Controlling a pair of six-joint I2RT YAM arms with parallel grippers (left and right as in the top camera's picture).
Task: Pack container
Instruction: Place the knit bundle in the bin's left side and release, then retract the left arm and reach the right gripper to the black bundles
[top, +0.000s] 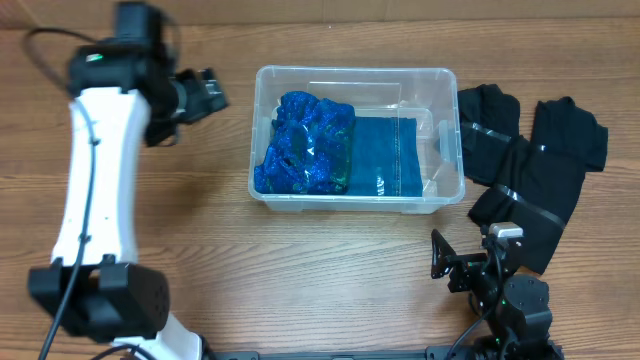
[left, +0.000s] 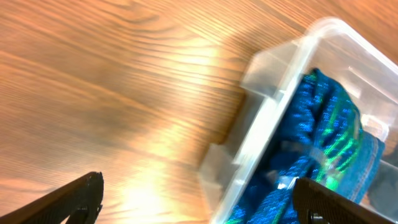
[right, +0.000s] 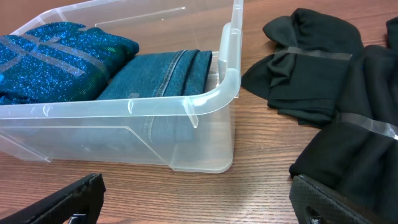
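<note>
The clear plastic container (top: 438, 80) stands at the table's middle. It holds a sparkly blue garment (top: 305, 140) on its left side and folded blue jeans (top: 385, 155) beside it. The container's corner shows in the left wrist view (left: 261, 143) and in the right wrist view (right: 214, 99). Black clothing (top: 540, 160) lies on the table right of the container, also in the right wrist view (right: 323, 81). My left gripper (top: 208, 92) is open and empty, raised left of the container. My right gripper (top: 447, 262) is open and empty near the front edge, below the container's right corner.
The wooden table (top: 330, 270) carries only the container and the black clothing. The left arm's white body (top: 95, 180) stands along the left side. The right arm's base (top: 510, 300) sits at the front right.
</note>
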